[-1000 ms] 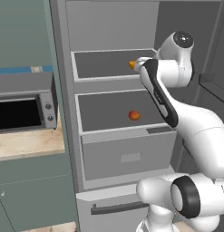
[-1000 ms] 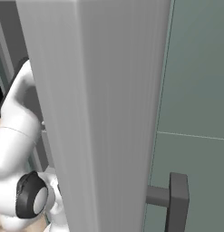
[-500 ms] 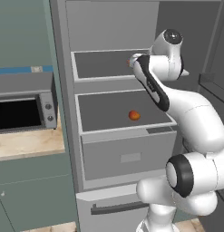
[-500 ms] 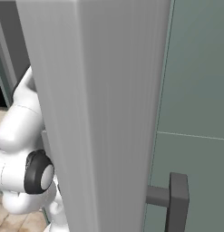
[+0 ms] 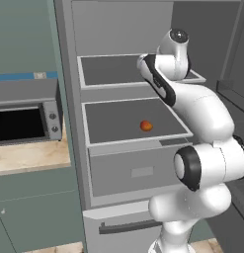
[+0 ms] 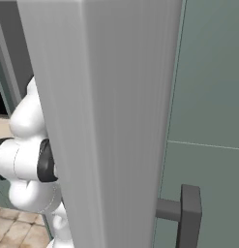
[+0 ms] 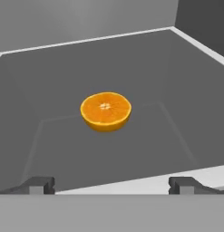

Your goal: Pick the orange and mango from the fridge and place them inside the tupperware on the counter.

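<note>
The orange (image 7: 105,111), a yellow-orange fruit with a pale centre, lies on the grey upper shelf (image 7: 63,68) of the fridge (image 5: 118,173). My gripper (image 7: 112,186) is open, short of the orange, which lies centred ahead of the two dark fingertips (image 7: 41,185). The red-orange mango (image 5: 146,125) rests on the lower shelf (image 5: 113,121), under my forearm. In the left base view my arm reaches over the upper shelf and covers the orange. The tupperware is out of view.
A grey microwave (image 5: 24,118) stands on the beige counter (image 5: 29,155) left of the fridge. The open fridge door (image 6: 106,121) with its dark bar handle (image 6: 188,213) stands close on my right. A drawer front sits below the lower shelf.
My arm has swung in over the upper shelf and now covers the orange in the left base view. The mango has not moved.
</note>
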Tool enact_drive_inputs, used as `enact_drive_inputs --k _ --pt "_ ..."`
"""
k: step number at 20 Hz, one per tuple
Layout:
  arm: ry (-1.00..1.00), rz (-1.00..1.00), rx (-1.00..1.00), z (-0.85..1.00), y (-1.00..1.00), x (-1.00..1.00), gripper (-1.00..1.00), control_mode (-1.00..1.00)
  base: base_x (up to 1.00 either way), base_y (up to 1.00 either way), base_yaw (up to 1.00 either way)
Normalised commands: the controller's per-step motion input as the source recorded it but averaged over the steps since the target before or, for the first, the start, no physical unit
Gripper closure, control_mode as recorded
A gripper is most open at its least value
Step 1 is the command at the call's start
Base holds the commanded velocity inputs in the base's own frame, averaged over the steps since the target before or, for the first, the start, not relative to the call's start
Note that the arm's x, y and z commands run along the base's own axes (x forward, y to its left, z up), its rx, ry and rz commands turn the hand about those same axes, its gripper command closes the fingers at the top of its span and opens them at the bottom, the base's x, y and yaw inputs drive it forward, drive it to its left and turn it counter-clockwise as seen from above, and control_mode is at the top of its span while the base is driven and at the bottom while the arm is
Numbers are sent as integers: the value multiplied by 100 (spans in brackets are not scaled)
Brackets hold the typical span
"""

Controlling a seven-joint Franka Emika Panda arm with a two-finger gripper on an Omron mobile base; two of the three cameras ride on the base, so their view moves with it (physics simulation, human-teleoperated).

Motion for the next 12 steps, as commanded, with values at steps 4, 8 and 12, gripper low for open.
enact_drive_inputs --k 4,8,12 --pt "0 0 0 -21 -1 19 -100 -100 0 0 0" --pt "0 0 0 -20 -1 29 -100 -100 0 0 0" --pt "2 0 0 -9 -2 48 -100 -100 0 0 0"
